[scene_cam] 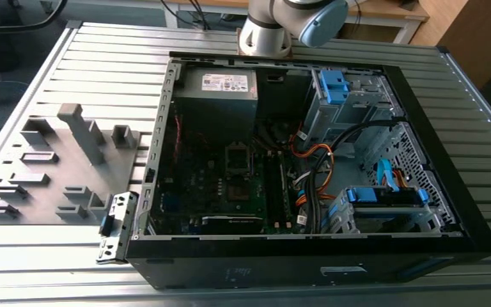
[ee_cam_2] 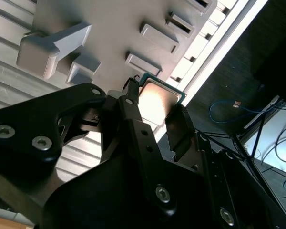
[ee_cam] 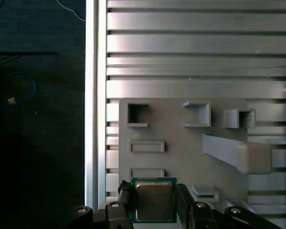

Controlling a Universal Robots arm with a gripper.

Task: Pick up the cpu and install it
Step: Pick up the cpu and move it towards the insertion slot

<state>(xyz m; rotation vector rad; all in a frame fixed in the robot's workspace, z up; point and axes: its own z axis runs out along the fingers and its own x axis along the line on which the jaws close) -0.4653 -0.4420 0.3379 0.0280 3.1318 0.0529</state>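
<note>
Closest in, the gripper (ee_cam: 154,191) is pinching the cpu (ee_cam: 155,200) by two opposite edges, a black finger (ee_cam: 126,200) bearing on each side; the chip is lying flat between them, silver-grey lid up, a thin green rim showing round it; in the second wrist view the lid is catching a warm glare, and the grip looks just as tight there.

Under the chip the grey moulded tray (ee_cam: 181,143) is spreading out, its raised pockets and one long sloping block standing up from it; the cpu is hanging over the tray's edge region, just beside a shallow rectangular pocket, and I cannot tell whether it is touching the tray or riding clear of it; beyond the tray the slatted metal table (ee_cam: 190,47) is running on, and past the table's rim a blue cable (ee_cam: 19,90) is trailing across the dark floor.

In the exterior view that tray is sitting at the exterior view's left; the open computer case (scene_cam: 314,265) is lying on its side across the middle and right, motherboard (scene_cam: 228,185) facing up; a grey power supply (scene_cam: 220,86) is sitting at the case's far end, blue drive brackets (scene_cam: 332,83) beside it; farthest back, at the top of the frame, the arm (scene_cam: 267,29) is rising from the table.
</note>
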